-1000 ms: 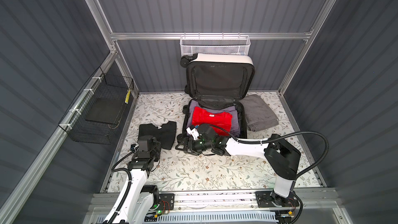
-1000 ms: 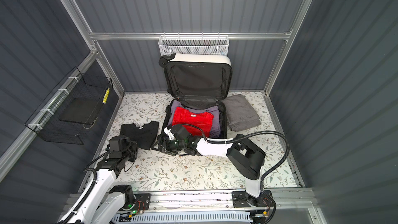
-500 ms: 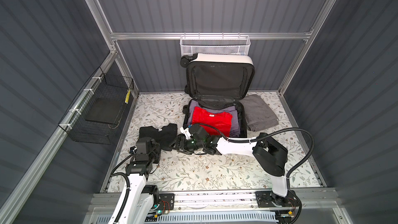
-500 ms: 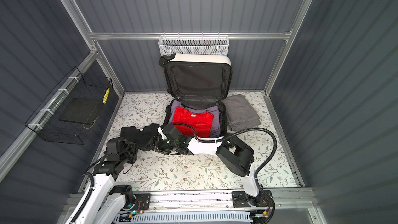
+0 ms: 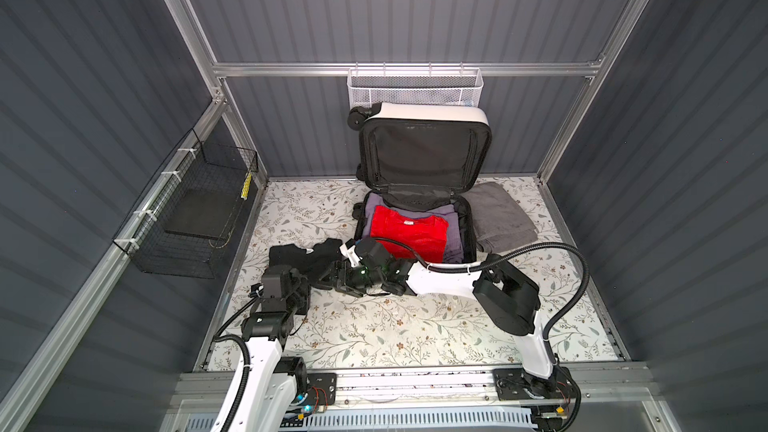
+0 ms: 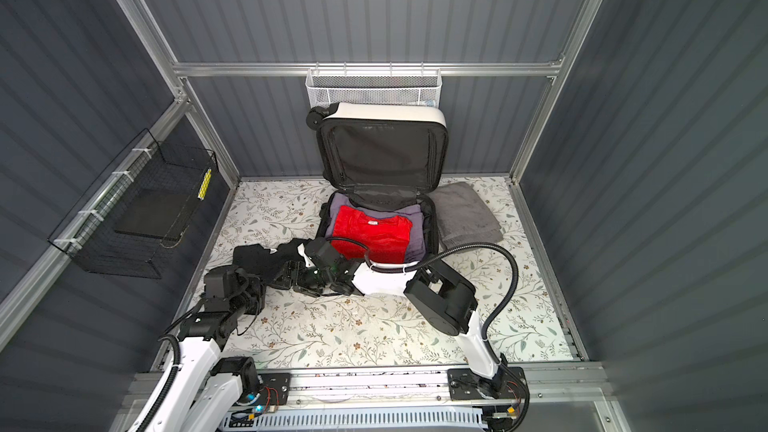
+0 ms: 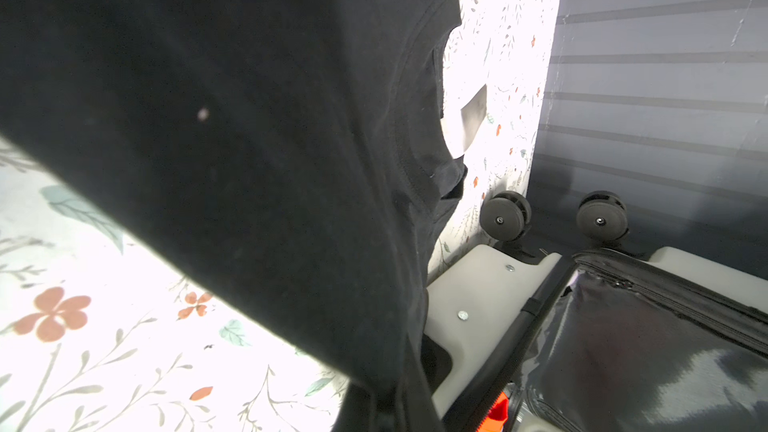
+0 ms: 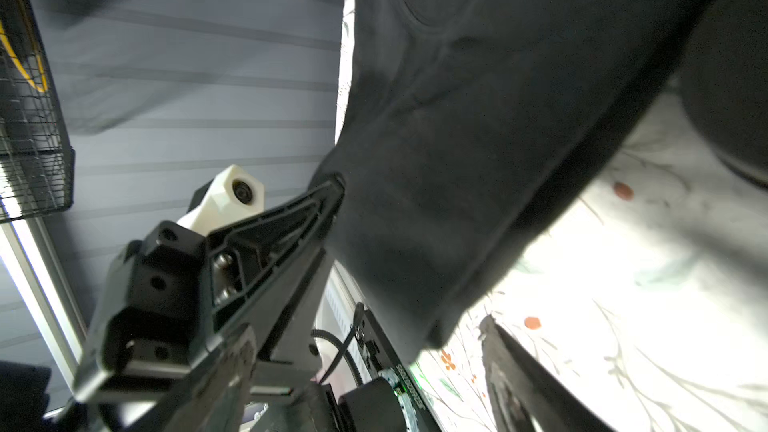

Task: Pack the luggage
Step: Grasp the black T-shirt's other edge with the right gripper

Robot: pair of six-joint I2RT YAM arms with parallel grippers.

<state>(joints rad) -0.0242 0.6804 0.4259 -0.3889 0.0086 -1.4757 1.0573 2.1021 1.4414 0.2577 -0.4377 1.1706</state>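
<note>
closest in: pinching an edge of the black t-shirt (image 8: pixel 478 160) tight with the left gripper (image 8: pixel 332 193), just above the flowery mat (image 5: pixel 374 326). right next to it, spread wide with the cloth in between and not squeezed: the right gripper (image 5: pixel 332 277). further back, lying open on the mat by the back wall, lid up: the white luggage (image 5: pixel 428 112), with a red shirt (image 5: pixel 409 230) on purple-grey clothes (image 5: pixel 454 243) inside. partly packed, by the look of it. likely left to go in: the black t-shirt and the grey towel (image 5: pixel 500 218) just beside the case. no brand or writing clear enough to read; neck tag (image 5: pixel 408 222) too small.
</note>
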